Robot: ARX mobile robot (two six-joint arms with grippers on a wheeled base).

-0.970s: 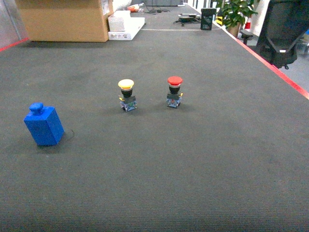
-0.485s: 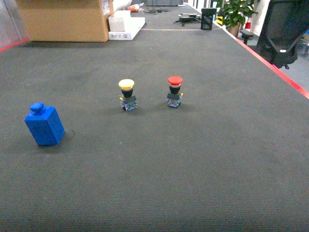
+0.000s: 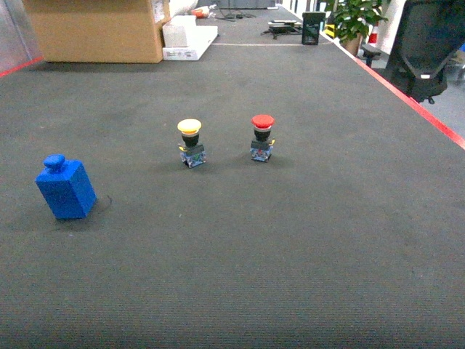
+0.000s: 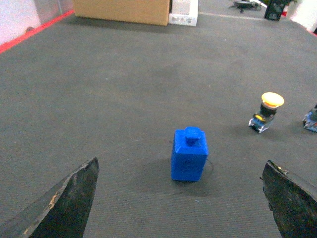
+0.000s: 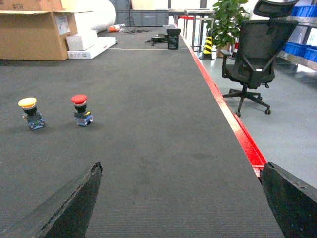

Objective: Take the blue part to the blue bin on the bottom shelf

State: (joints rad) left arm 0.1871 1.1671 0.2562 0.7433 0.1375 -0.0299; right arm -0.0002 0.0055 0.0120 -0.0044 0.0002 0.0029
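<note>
Both grippers are spread wide and hold nothing; the left gripper [image 4: 181, 198] points towards the blue part [image 4: 189, 154], upright on the dark mat [image 3: 305, 240]. The right wrist view shows the office chair [image 5: 256, 54] beyond the right gripper [image 5: 181, 201].

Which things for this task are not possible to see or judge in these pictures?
- Blue bin and bottom shelf: only partly in view, cut by the right wrist view's right edge.
- Blue part: its far sides are hidden by its own body; head view shows it small.
- Left gripper, right gripper: only open jaw tips show, cut by the bottom edge.
</note>
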